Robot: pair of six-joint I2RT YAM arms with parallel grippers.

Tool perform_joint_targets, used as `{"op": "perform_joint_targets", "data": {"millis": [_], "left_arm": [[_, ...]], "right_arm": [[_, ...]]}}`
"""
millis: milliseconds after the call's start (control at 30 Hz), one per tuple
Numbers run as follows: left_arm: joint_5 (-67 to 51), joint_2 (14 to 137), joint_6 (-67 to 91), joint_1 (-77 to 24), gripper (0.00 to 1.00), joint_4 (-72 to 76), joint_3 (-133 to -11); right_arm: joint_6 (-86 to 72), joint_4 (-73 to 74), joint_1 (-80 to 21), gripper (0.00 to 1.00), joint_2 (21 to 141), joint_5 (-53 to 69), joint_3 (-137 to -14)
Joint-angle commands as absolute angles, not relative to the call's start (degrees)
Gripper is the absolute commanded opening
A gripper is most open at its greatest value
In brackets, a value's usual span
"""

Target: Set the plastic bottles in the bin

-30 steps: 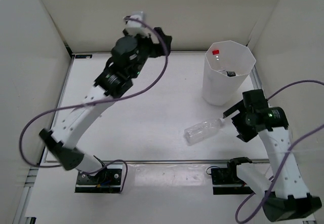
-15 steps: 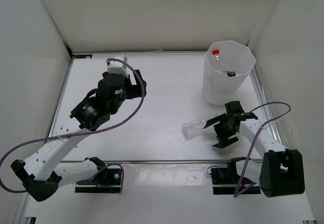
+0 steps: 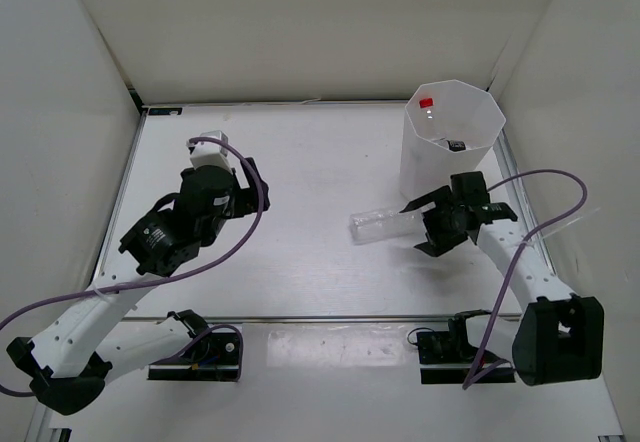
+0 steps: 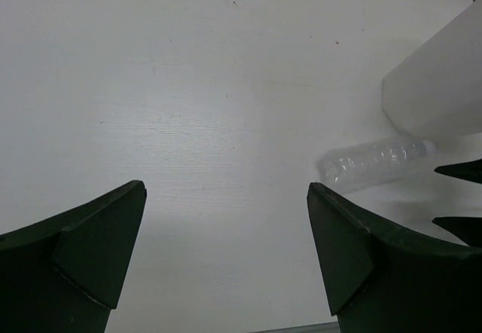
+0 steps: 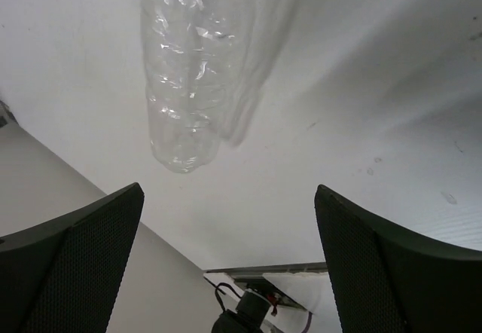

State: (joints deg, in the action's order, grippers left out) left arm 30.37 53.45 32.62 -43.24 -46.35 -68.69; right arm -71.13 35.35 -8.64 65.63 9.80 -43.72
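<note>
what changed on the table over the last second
The left tool drew back from the far wall toward the near left, open and empty throughout. The right tool swung in low to the clear bottle, which slid left and farther from the arm bases; the tool stands open beside it, not gripping. The bin and the red cap inside it stayed put.

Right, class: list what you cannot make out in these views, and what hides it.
- Bin contents, top view: its wall hides all but a red cap and a dark scrap; no count possible.
- Bottle, right wrist view: far end cut off by the top edge.
- Right gripper, top view: contact with the bottle too small to tell.
- Bin, left wrist view: cut off by the right edge.
</note>
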Motion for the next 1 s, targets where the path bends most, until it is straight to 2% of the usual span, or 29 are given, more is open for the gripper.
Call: {"op": "perform_joint_targets", "data": {"millis": [0, 200, 333, 500, 800, 967], "left_arm": [[31.38, 52.65, 34.54, -43.24, 0.99, -49.29, -68.73], [30.85, 52.65, 36.20, -43.24, 0.99, -52.55, -69.26], [30.32, 52.65, 37.35, -43.24, 0.99, -55.45, -70.31], [30.32, 52.12, 38.40, -43.24, 0.99, -57.39, -70.31], [28.66, 51.59, 39.46, -43.24, 0.99, -57.92, -69.26], [28.12, 51.59, 39.46, -43.24, 0.99, -57.40, -68.21]], "right_arm": [[-73.21, 32.17, -8.44, 0.97, 71.86, 9.49, -45.53], [-75.05, 26.82, -8.96, 0.97, 83.14, 9.24, -47.90], [-78.39, 15.68, -8.96, 0.98, 83.14, 9.23, -45.27], [-81.99, 10.21, -9.49, 0.98, 82.62, 9.93, -42.63], [-89.38, 7.91, -12.13, 1.00, 81.04, 8.09, -39.99], [-85.70, 9.31, -12.13, 1.00, 79.89, 7.56, -41.30]]}}
